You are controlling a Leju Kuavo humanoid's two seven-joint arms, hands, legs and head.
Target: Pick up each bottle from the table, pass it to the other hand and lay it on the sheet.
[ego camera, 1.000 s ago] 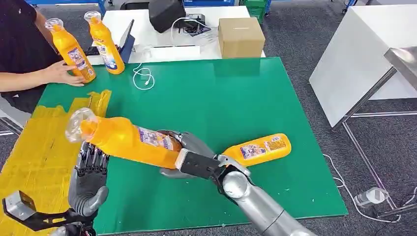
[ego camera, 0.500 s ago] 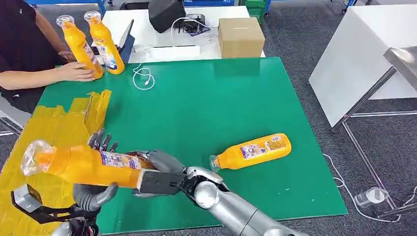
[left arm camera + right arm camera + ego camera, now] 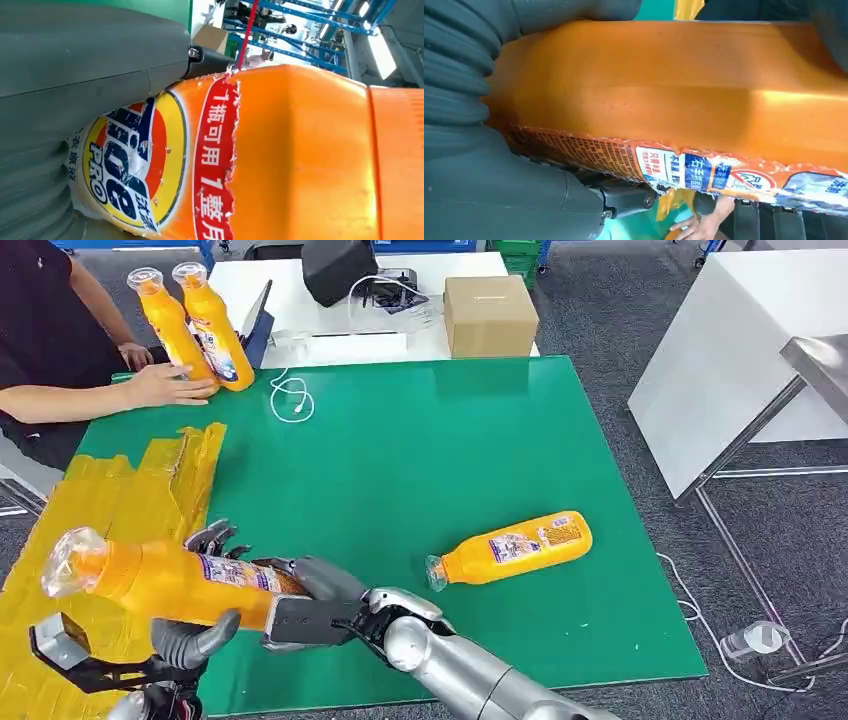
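Four bottles: I counted four orange plastic detergent bottles, one held, one lying, two standing.
Held bottle: the orange bottle with a clear cap and a blue-and-red label (image 3: 170,578) lay nearly level in the air at the near left, cap pointing left, over the near edge where the green table mat (image 3: 420,440) met the yellow crinkled sheet (image 3: 95,510).
Right hand: my right hand (image 3: 305,605) grasped the base end of that bottle, its grey thumb low on the near side; in the right wrist view the bottle's orange side (image 3: 674,85) ran right along the palm.
Left hand: my left hand (image 3: 195,625) was under the bottle's middle, dark fingers (image 3: 212,536) showing past its far side and the thumb pointing right below it; in the left wrist view the label (image 3: 150,165) sat against the palm, but I could not tell whether the fingers had clenched on it.
Lying bottle: a second orange bottle (image 3: 512,548) lay on its side on the green mat at the near right, cap toward the left, well apart from both hands.
Standing bottles: two more orange bottles (image 3: 195,325) stood upright, side by side, at the far left corner.
Person: a person's hand (image 3: 175,388) rested on the mat at the foot of those two bottles.
Beyond the mat: a brown cardboard box (image 3: 488,315) sat on a white table at the far side.
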